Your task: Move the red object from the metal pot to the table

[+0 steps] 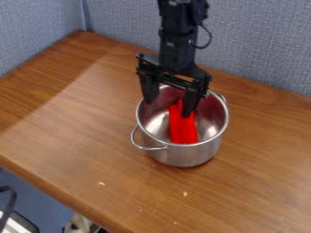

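The metal pot [183, 146] stands on the brown wooden table [73, 100], a loop handle facing front left. Inside it the red object [183, 127], a long bar, leans from the pot's bottom toward the far wall. My gripper [175, 98] points straight down, open, with its dark fingers [147, 89] dipping into the pot's mouth on either side of the bar's upper end. Nothing is held between them. The bar's top is partly hidden behind the gripper.
A blue-grey wall panel [49, 23] runs behind the table. The table's rounded front edge [49, 187] curves along the lower left. Bare wood lies to the left and in front of the pot.
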Action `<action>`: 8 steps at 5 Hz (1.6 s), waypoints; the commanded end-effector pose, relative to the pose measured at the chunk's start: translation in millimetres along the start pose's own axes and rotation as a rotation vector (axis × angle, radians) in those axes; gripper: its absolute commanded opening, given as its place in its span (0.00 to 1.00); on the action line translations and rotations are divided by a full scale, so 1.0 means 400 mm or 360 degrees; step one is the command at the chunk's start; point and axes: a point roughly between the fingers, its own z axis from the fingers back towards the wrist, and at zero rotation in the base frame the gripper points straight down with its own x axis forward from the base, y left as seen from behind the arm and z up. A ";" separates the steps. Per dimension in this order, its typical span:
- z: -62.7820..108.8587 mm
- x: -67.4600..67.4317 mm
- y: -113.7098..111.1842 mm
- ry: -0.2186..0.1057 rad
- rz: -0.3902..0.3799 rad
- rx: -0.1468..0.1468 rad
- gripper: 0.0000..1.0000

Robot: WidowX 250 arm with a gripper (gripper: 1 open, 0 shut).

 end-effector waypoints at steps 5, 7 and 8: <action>-0.041 0.025 -0.024 -0.0034 0.0002 0.0042 0.00; -0.042 0.026 -0.027 -0.0037 0.0006 0.0030 0.00; -0.035 0.026 -0.030 -0.0046 0.0007 0.0017 0.00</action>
